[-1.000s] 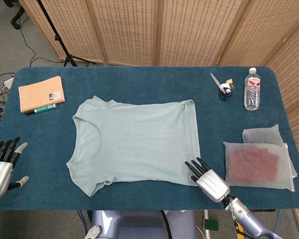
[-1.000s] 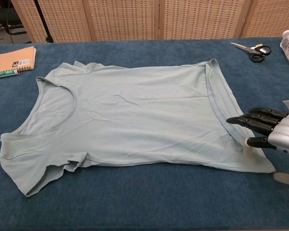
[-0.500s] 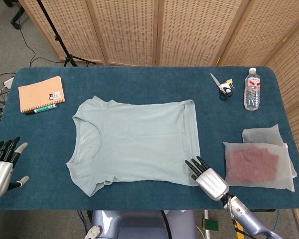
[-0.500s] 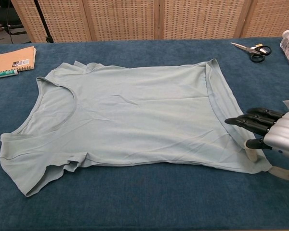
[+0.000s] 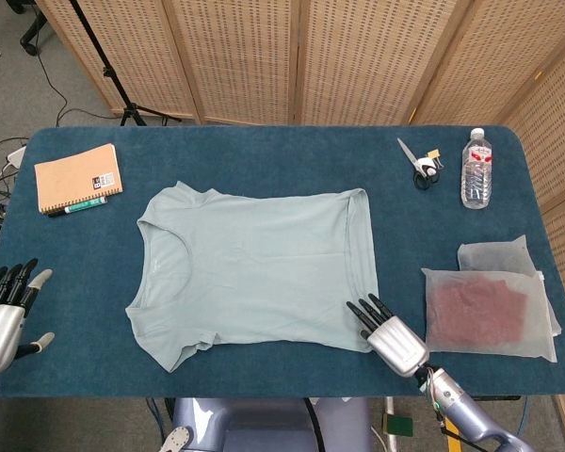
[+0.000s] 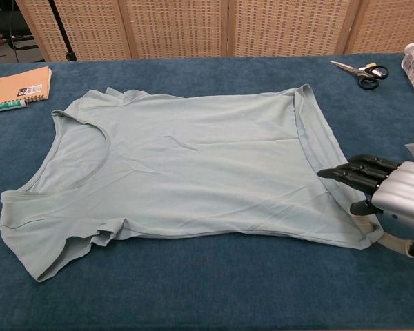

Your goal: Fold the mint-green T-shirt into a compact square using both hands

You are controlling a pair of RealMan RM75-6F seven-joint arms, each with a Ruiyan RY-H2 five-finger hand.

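On the table (image 5: 264,155), mint-green T-shirt (image 5: 259,268) lies flat
Right hand (image 5: 388,331) pinches its hem corner; left hand (image 5: 5,315) spread, holding nothing

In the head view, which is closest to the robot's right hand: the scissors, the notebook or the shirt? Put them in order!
From the right hand:
1. Mint-green T-shirt, right beside the fingertips.
2. Scissors, far edge, on the right.
3. Notebook, far left corner.

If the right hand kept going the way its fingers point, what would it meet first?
The T-shirt: the right hand sits at its near hem corner, fingers aimed across the cloth, apparently already touching it.
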